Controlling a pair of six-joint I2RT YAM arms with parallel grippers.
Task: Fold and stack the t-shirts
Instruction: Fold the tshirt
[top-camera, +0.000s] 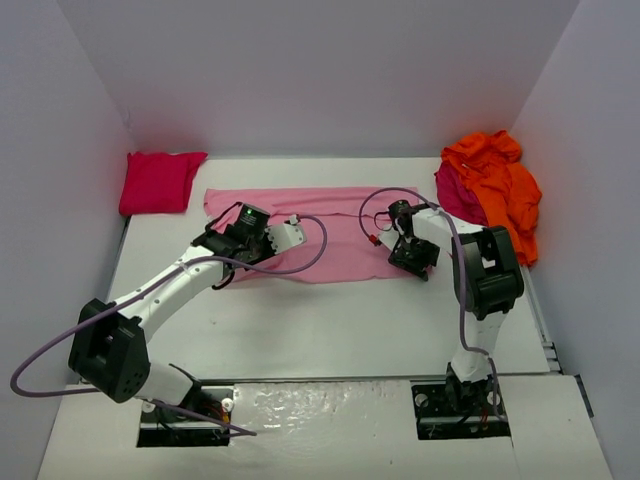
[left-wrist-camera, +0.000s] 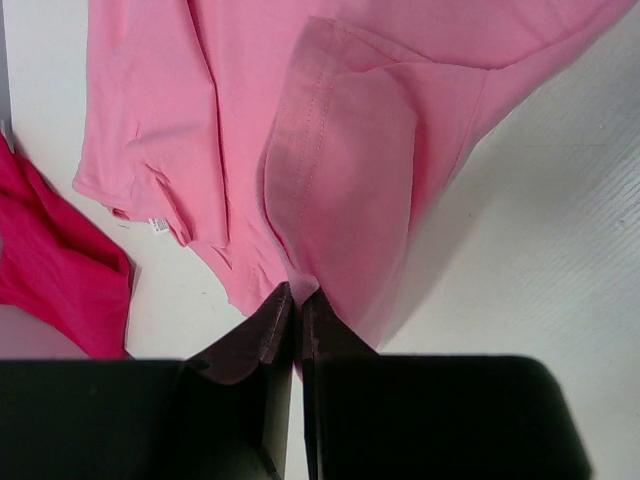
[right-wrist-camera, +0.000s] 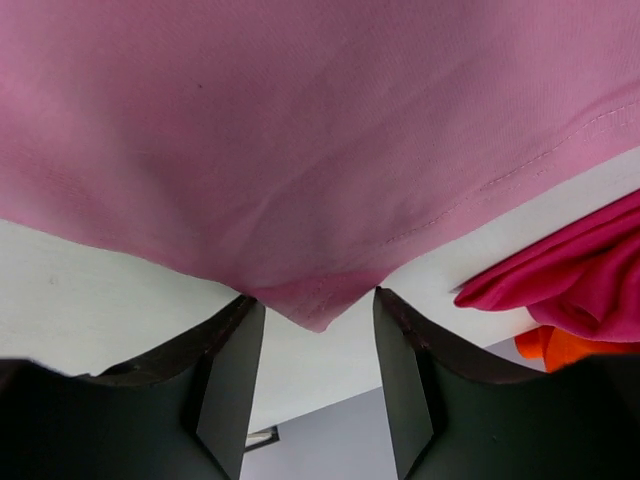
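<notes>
White table (top-camera: 330, 330) inside pale walls, both arms reaching in from the near edge. Light pink t-shirt (top-camera: 300, 210) lies spread flat across the middle-back of the table, wide side to side. Red t-shirt (top-camera: 157, 182) sits folded in the back left corner, apart from the pink one. Bright orange t-shirt (top-camera: 500, 185) is heaped in the back right corner against the wall, with the dark crimson t-shirt (top-camera: 455, 190) bunched under its left side.

Left gripper (left-wrist-camera: 297, 300) is at the pink shirt's near left part, fingers pressed together and clenched on a pinch of the pink fabric beside a sleeve. Right gripper (right-wrist-camera: 315, 298) is at the shirt's near right edge, fingers spread apart, a hemmed corner of pink cloth dipping between them, not clamped
</notes>
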